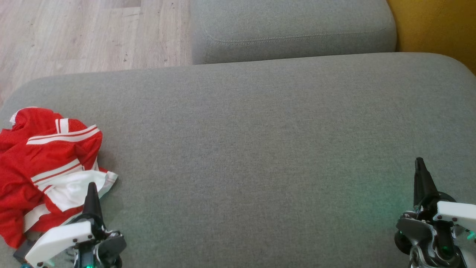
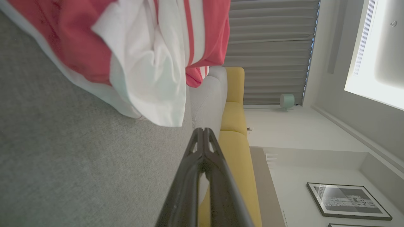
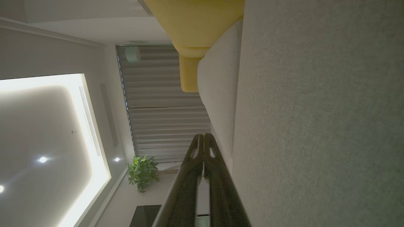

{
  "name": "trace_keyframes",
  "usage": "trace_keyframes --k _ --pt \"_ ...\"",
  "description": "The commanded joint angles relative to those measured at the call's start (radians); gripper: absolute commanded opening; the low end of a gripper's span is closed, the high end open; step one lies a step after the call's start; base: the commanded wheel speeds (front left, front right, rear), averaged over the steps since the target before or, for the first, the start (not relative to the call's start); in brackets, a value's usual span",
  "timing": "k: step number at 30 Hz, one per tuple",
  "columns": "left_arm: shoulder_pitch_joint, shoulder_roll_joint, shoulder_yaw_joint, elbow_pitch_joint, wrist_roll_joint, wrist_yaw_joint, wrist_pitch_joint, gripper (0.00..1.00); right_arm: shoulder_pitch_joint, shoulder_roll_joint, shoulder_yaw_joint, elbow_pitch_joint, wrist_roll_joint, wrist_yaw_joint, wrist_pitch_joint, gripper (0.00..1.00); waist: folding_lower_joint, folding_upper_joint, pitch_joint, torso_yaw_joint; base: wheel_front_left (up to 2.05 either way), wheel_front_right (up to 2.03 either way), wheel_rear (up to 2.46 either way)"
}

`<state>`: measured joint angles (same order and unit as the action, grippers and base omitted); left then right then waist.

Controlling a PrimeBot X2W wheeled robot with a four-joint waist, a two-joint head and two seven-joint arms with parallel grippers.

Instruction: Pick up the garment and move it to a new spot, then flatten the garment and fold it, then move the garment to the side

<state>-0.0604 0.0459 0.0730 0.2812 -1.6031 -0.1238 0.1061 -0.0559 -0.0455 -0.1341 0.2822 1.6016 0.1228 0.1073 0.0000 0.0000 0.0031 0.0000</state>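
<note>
Closest to us, our left gripper (image 1: 91, 186) is hovering low over the near left part of the grey sofa cushion (image 1: 260, 149), its two dark fingers pressing together with nothing between them; in the left wrist view the same gripper (image 2: 203, 129) is pointing its joined tips at a white fold of the garment (image 2: 142, 63), just beside that fold's edge, and we are not managing to tell whether the two are touching; our right gripper (image 1: 419, 160) is hanging at the near right of the cushion, well apart from the garment, and its fingers too are lying tight against each other and gripping nothing, as the right wrist view is showing at the tip (image 3: 203, 135); a little farther out, the garment (image 1: 48, 163), red with white stripes and a white panel, is lying crumpled in a heap at the cushion's left edge; the broad middle of the cushion is stretching away beyond both arms; behind it a second grey cushion (image 1: 293, 29) is sitting against its far side; farther left, a pale wooden floor (image 1: 93, 33) is showing; at the far right, yellow upholstery (image 1: 435, 26) is bordering the grey; farthest off, the wrist views are taking in a pleated curtain (image 2: 271, 47), a framed picture (image 2: 347, 200) and a green plant (image 3: 142, 171).
</note>
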Motion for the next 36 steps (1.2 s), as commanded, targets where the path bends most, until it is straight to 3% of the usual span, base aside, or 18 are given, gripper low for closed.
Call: trace_keyframes --k 1,12,13,17,28,36 --pt "-0.048 0.004 0.040 -0.036 -0.006 -0.007 0.007 0.00 -0.052 -0.005 0.021 -0.037 0.007 0.008 0.006 0.00 0.0000 0.0000 0.000 0.000 0.00 0.00 0.00" --pt "-0.048 0.004 0.040 -0.036 -0.006 -0.007 0.007 0.00 -0.052 -0.005 0.021 -0.037 0.007 0.008 0.006 0.00 0.0000 0.0000 0.000 0.000 0.00 0.00 0.00" --pt "0.000 0.000 0.000 0.000 0.000 0.000 0.000 1.00 0.000 0.000 0.000 0.000 0.000 0.000 0.000 1.00 0.0000 0.0000 0.000 0.000 0.00 0.00 0.00" --pt "0.027 -0.002 -0.007 0.051 0.000 0.001 -0.001 1.00 0.028 0.002 0.003 0.054 0.000 0.000 0.000 1.00 0.0000 0.0000 0.000 0.000 0.00 0.00 0.00" --pt "0.031 -0.001 -0.017 0.032 0.013 0.002 -0.034 1.00 0.022 0.002 0.038 0.039 -0.021 0.001 -0.033 1.00 0.0000 0.0000 -0.001 -0.002 0.00 0.00 0.00" --pt "0.034 -0.001 -0.023 0.011 0.086 0.020 -0.057 1.00 0.018 0.001 0.051 0.031 -0.094 0.001 -0.057 1.00 0.0000 0.0000 -0.002 -0.003 0.00 0.00 0.00"
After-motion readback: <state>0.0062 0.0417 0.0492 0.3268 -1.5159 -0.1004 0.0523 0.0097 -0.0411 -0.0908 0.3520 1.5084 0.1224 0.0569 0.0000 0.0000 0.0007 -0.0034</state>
